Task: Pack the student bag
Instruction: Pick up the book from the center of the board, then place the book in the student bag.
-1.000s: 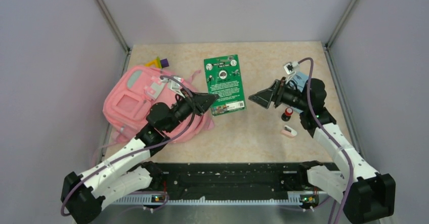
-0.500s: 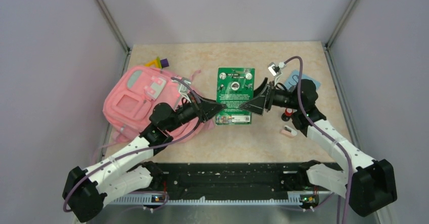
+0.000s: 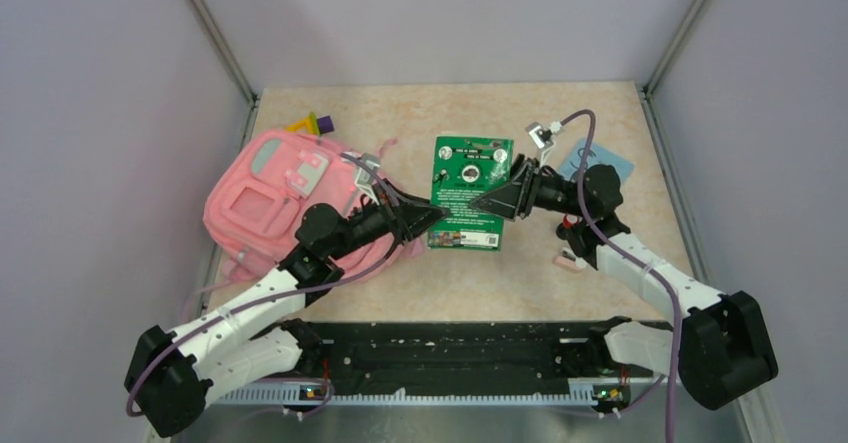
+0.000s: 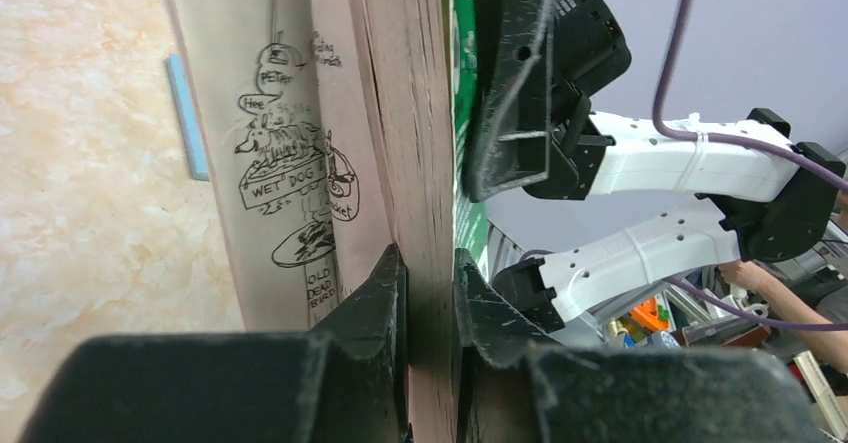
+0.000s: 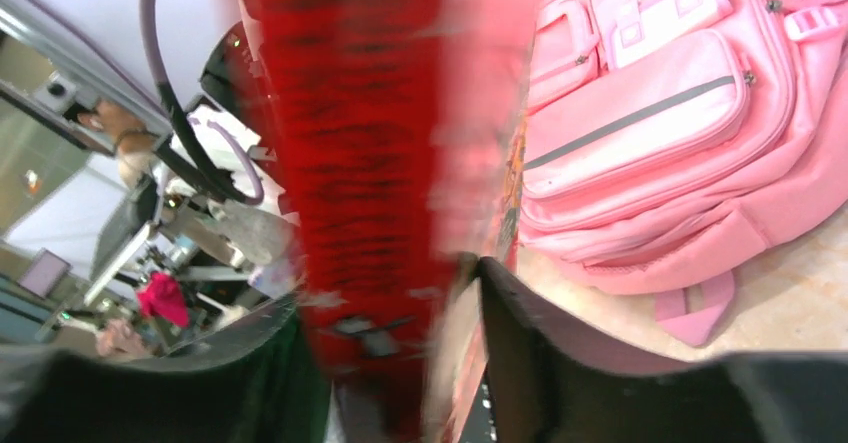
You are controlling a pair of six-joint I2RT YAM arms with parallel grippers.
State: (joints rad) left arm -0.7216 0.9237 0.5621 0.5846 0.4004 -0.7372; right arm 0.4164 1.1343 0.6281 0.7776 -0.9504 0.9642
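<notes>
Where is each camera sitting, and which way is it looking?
Top external: above and behind the left arm and right arm, both in full view, looking down at the table, the student bag and the green book.
Left wrist: on the left arm, looking along the left jaws, shut on the book's edge, towards the right arm.
Right wrist: on the right arm, looking past the right jaws and a blurred red thing towards the bag.
Shared: top and right wrist both show the bag.
</notes>
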